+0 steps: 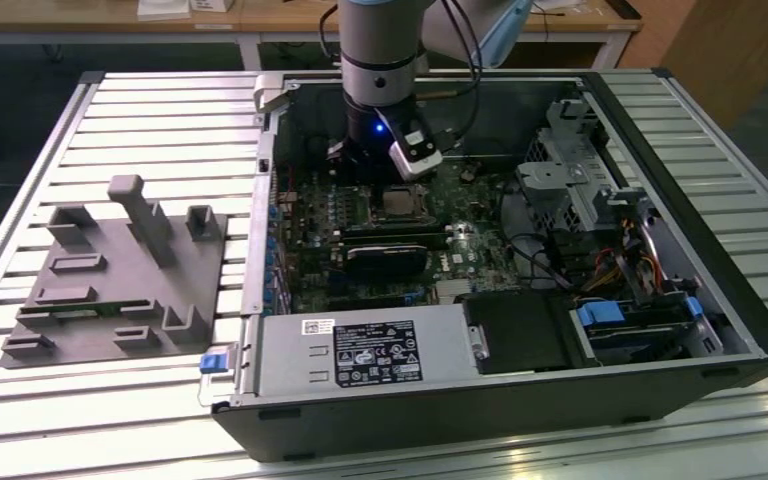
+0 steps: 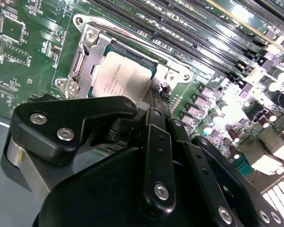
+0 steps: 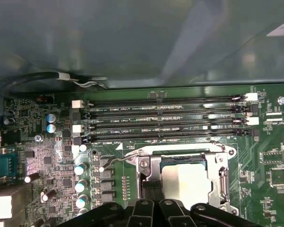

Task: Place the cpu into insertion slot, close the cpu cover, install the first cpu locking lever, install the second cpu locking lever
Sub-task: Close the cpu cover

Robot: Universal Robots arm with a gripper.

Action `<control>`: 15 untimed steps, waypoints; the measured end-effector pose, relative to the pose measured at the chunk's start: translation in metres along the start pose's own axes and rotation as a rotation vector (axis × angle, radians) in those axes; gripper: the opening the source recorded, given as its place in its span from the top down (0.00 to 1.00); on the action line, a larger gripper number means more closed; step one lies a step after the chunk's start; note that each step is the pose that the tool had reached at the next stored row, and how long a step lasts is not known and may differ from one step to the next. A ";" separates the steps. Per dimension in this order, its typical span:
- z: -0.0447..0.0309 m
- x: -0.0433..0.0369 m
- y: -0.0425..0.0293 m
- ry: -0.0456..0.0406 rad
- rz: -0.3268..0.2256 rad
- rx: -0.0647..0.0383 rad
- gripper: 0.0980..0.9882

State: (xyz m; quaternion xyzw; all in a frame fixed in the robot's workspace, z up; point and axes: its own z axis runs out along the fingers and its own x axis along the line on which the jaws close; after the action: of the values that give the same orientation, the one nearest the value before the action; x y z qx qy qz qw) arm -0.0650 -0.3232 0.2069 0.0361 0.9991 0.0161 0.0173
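Note:
The cpu [image 2: 120, 78] lies flat in the insertion slot [image 1: 375, 203] on the green motherboard, its pale metal top facing up. The silver cpu cover [image 2: 83, 61] lies down around it as a frame, also seen in the first wrist view [image 3: 224, 179]. A thin wire locking lever [image 3: 106, 164] runs along the socket's side next to the memory slots, and its hooked end sticks out past the corner. My gripper [image 2: 158, 97] hangs just over the socket's edge beside the cpu, its narrow fingers [image 3: 146, 187] pressed together. In the exterior view the gripper [image 1: 364, 175] reaches down into the open case.
Long black memory slots [image 3: 165, 118] run beside the socket. A black card [image 1: 387, 260], a power supply [image 1: 357, 355] and a drive cage [image 1: 584, 170] crowd the case. The case walls [image 1: 267, 200] ring the board. A grey fixture [image 1: 117, 280] sits at the exterior view's left.

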 end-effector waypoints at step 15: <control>-0.0127 -0.0072 0.0009 -0.0003 0.000 0.000 0.99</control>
State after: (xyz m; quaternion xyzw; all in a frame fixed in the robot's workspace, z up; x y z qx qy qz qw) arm -0.0583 -0.3232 0.2199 0.0361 0.9991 0.0161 0.0175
